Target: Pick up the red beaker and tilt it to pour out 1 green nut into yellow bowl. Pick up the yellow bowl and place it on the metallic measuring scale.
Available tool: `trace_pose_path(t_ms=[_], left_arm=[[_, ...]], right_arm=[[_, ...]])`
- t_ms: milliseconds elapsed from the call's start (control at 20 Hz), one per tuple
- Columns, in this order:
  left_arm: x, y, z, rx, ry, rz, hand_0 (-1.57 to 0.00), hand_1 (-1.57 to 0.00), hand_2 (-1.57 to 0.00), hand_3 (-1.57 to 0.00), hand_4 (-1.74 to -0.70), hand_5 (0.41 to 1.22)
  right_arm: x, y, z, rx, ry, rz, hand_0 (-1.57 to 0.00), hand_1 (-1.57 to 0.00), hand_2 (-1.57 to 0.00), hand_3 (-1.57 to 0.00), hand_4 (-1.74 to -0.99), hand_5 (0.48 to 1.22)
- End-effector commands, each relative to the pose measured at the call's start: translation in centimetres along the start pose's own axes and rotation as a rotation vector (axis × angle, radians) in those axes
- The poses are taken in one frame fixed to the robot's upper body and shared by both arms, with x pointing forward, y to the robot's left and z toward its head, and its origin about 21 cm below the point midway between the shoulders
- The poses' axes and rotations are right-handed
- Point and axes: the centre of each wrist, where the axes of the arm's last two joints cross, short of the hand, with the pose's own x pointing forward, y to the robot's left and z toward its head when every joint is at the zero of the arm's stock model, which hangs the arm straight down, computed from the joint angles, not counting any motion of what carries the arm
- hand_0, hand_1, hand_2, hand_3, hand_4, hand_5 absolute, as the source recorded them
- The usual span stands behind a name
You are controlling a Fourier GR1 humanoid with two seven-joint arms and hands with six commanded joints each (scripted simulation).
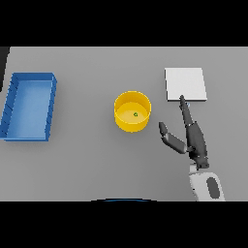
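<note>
At the far left of the frame we saw a blue tray [9, 109], well apart from everything else and no part of the job. Near the centre stood the yellow bowl [131, 125], upright on the grey table [87, 164], round and straight-walled, with one small green nut [135, 115] lying on its floor. We found no red beaker anywhere in view, so we judged the pouring done and the lift of the bowl not yet begun.

To the right of the bowl, in the lower right, our right hand [193, 138] was released: fingers straight and pointing up the frame, thumb spread toward the bowl, grasping nothing and apart from the bowl's wall. Its fingertips reached the lower edge of the metallic measuring scale [185, 77], a pale flat square in the upper right. Our left hand did not show.

We judged the risks as follows. A sideways approach with straight fingers could shove the light bowl across the table instead of gripping it. A tilted lift could spill the nut. A careless carry could catch the bowl on the scale's edge or set it down partly off the plate.
</note>
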Motion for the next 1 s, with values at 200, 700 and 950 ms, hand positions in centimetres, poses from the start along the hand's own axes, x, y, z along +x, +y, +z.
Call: trace_pose_path(t_ms=[200, 700, 950], left_arm=[[-5.8, -4.8, 0.8, 0.005, 0.211, 0.31, -1.57, -1.57, -1.57, -1.47, -1.74, 1.221], [-9.0, -11.6, 6.4, 0.006, 0.342, 0.572, -1.57, -1.57, -1.57, -1.45, -1.74, 1.221], [-8.9, -13.8, 9.1, 0.01, 0.379, 0.65, -1.57, -1.57, -1.57, -1.52, -1.74, 1.194]], right_arm=[[0.3, -0.2, 0.1, -0.006, -0.016, 0.03, 0.0, 0.0, 0.0, 0.0, -1.047, 0.651], [-0.2, 0.0, 0.5, 0.01, -0.007, 0.055, 0.0, 0.0, 0.0, 0.0, -1.02, 0.646], [-0.4, -0.2, 0.4, 0.015, -0.005, 0.033, 0.0, 0.0, 0.0, 0.0, -1.005, 0.647]])
